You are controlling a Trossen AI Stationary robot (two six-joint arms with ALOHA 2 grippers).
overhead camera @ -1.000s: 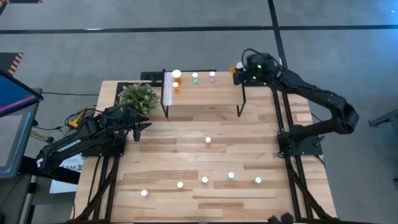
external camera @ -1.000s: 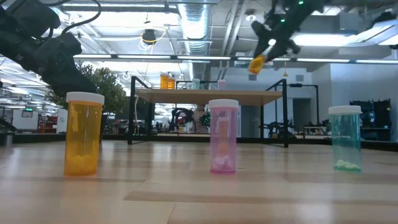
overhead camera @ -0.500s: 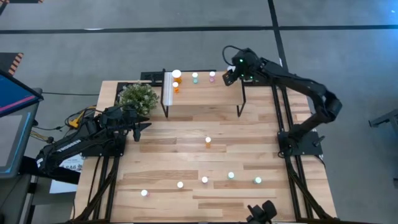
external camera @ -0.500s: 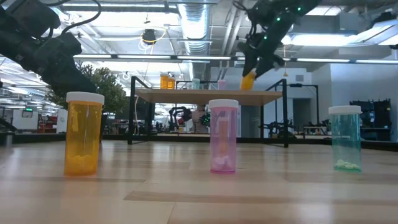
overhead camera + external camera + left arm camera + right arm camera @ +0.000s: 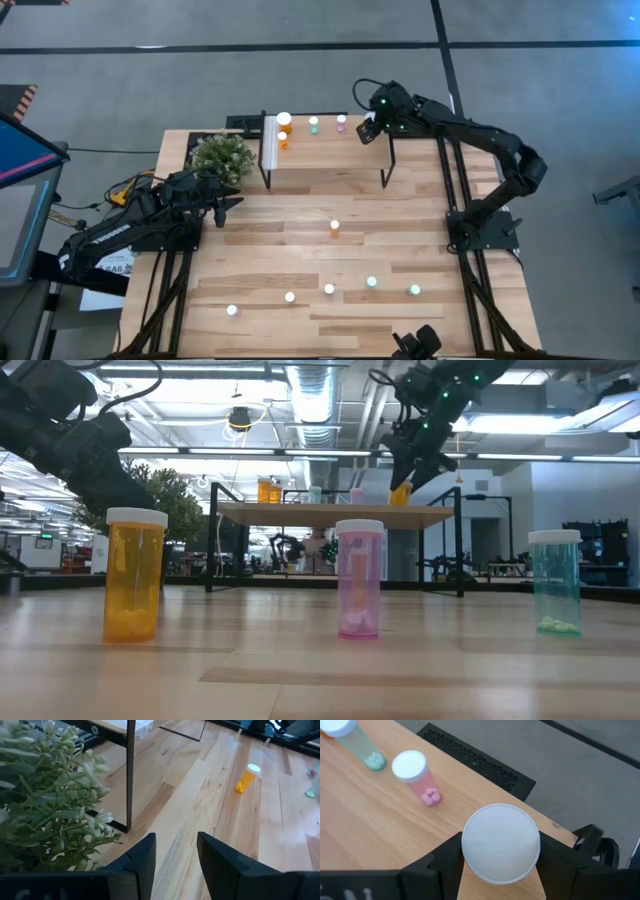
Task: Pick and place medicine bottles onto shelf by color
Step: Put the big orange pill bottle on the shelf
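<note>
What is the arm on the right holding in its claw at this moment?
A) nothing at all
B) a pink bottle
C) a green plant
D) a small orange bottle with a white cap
D: the right gripper is clamped on an orange bottle just above the shelf, and its wrist view shows the bottle's white cap between the fingers, with the pink bottle standing apart on the shelf.

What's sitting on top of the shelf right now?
On the shelf: two orange bottles, a green bottle, a pink bottle. The right gripper holds another orange bottle there.
</note>
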